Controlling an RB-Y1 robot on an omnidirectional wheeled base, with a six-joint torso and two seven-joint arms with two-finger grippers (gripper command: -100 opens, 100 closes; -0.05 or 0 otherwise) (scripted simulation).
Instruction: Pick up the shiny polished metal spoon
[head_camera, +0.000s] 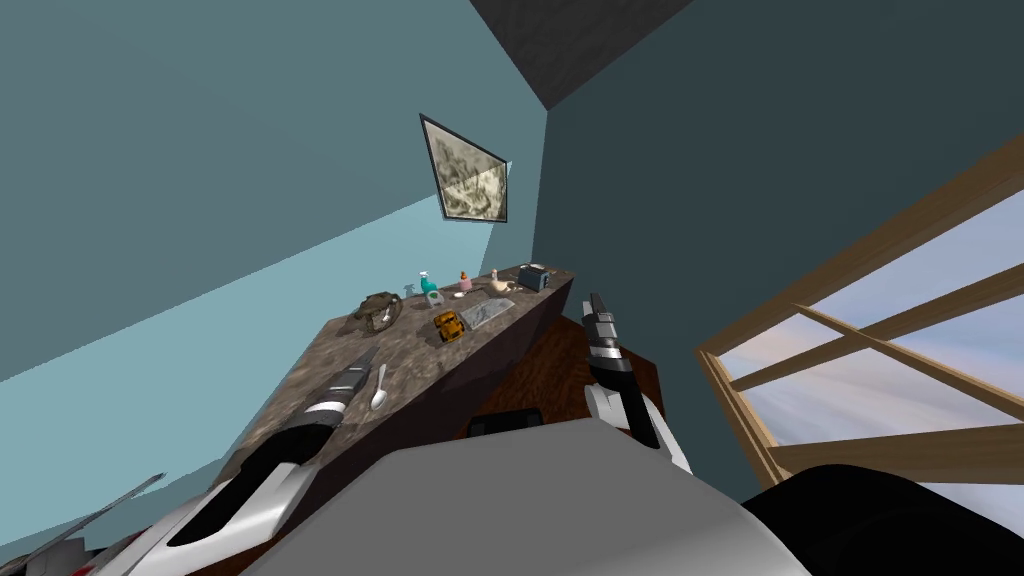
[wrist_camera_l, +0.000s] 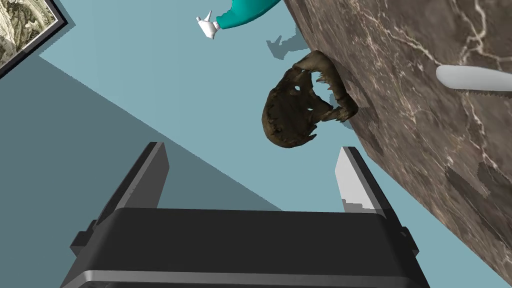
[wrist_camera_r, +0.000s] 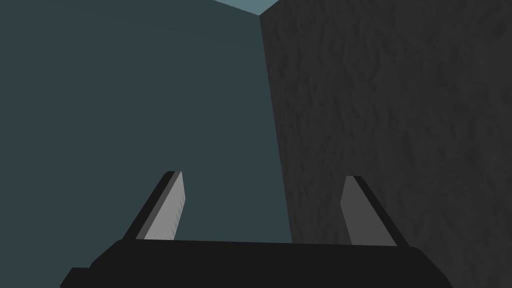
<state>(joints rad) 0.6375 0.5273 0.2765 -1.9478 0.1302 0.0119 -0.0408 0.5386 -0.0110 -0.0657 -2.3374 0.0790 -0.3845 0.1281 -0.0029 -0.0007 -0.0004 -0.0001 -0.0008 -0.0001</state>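
Observation:
A light grey spoon (head_camera: 378, 389) lies on the brown marbled countertop (head_camera: 420, 365), near its front edge. My left gripper (head_camera: 364, 358) hovers just to the left of the spoon, above the counter. In the left wrist view this gripper (wrist_camera_l: 252, 170) is open with nothing between its fingers, and part of the spoon (wrist_camera_l: 475, 78) lies on the counter off to one side of them. My right gripper (head_camera: 597, 304) is raised past the counter's right end, and its wrist view shows it open (wrist_camera_r: 260, 205) and holding nothing.
Further along the counter sit a dark brown skull-like object (head_camera: 378, 308), a teal spray bottle (head_camera: 429, 284), a yellow toy car (head_camera: 449, 326), a grey flat tray (head_camera: 487, 312) and a dark toaster (head_camera: 535, 276). A wood-framed window (head_camera: 880, 340) is on the right.

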